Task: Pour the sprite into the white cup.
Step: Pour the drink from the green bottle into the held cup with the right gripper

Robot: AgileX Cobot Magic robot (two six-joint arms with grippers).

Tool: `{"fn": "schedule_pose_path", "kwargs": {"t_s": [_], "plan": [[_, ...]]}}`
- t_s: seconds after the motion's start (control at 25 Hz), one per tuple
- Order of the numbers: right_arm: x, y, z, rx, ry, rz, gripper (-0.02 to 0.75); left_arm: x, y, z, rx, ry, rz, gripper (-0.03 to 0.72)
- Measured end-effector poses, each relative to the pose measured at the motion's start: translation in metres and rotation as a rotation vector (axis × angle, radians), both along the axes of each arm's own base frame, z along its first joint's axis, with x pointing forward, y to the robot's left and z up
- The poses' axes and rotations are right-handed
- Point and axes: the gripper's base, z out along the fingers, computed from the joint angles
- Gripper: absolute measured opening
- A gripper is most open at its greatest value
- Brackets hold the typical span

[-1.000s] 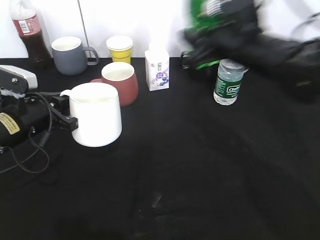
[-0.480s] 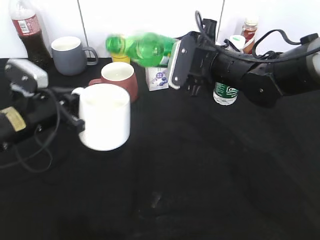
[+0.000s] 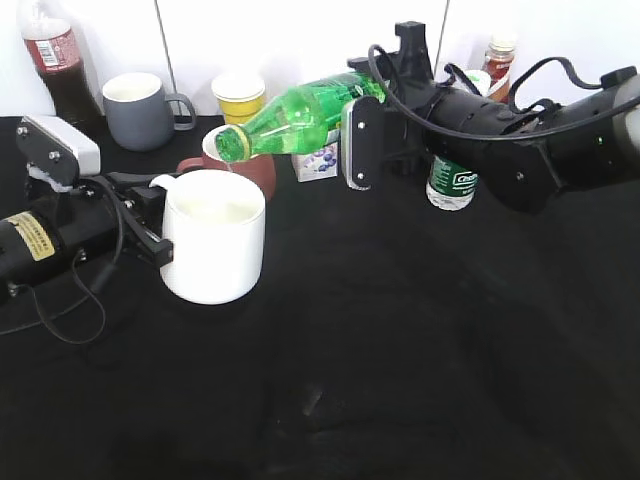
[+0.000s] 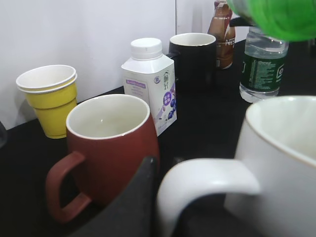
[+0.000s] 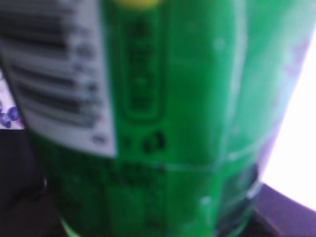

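While your right gripper (image 3: 352,140) clamps the sprite (image 3: 300,116), now tipped lower with its capped neck over the white cup (image 3: 213,236), your left gripper (image 3: 140,215) pinches the cup's handle; the cup has shifted slightly.

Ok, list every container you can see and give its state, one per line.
sprite bottle: tilted, neck down-left, in the right gripper
white cup: upright, handle in the left gripper
reddish-brown mug: upright, empty
yellow paper cup: upright
water bottle: upright
cola bottle: upright, partly full
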Motion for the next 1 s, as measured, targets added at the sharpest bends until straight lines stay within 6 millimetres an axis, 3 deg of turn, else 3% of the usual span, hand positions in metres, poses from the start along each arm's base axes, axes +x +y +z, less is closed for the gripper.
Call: {"fn": "schedule_pose_path", "kwargs": {"t_s": [1.0], "plan": [[0.0028,-0.0002,0.009,-0.059,-0.131,-0.007,0.418,-0.0001,0.0003,-0.0015,0.014,0.01,0.001,0.071]]}}
